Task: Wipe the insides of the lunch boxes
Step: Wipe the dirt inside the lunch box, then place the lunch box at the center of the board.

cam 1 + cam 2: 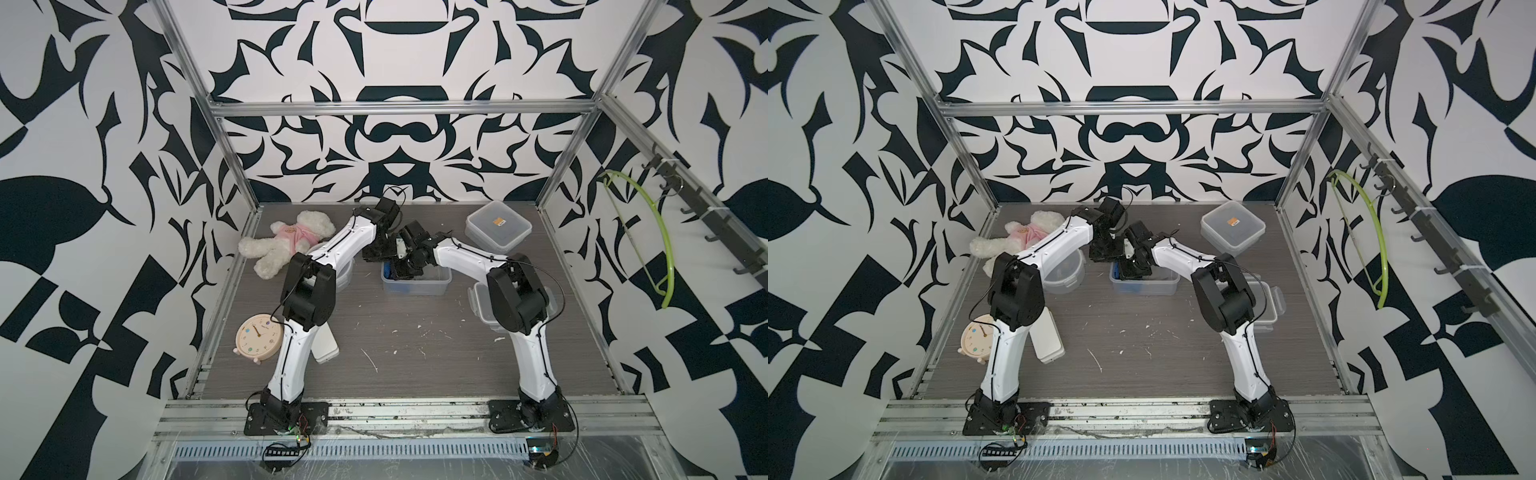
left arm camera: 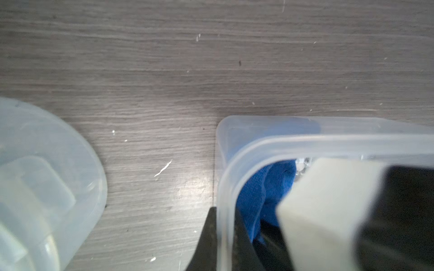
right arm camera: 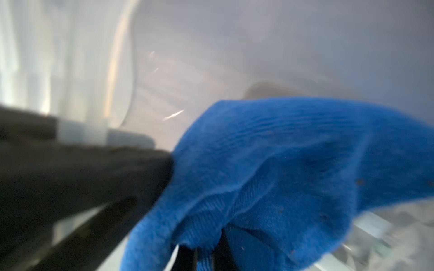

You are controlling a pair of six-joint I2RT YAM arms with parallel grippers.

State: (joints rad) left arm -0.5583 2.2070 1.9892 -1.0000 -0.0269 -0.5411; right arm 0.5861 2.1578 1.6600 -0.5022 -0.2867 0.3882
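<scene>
On grey counter (image 1: 415, 365): lidded square box (image 1: 498, 226) at back right; round box (image 1: 1063, 274) under left arm (image 1: 1042, 249); clear open box (image 1: 415, 284) in middle, wall pinched by left claw (image 2: 224, 225). Inside, blue cloth (image 3: 281, 176) clenched in right claw (image 3: 203, 253).

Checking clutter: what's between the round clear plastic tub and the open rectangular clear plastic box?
Bare grey wood-grain tabletop, plus one finger of the left claw against the box; left wrist view.
</scene>
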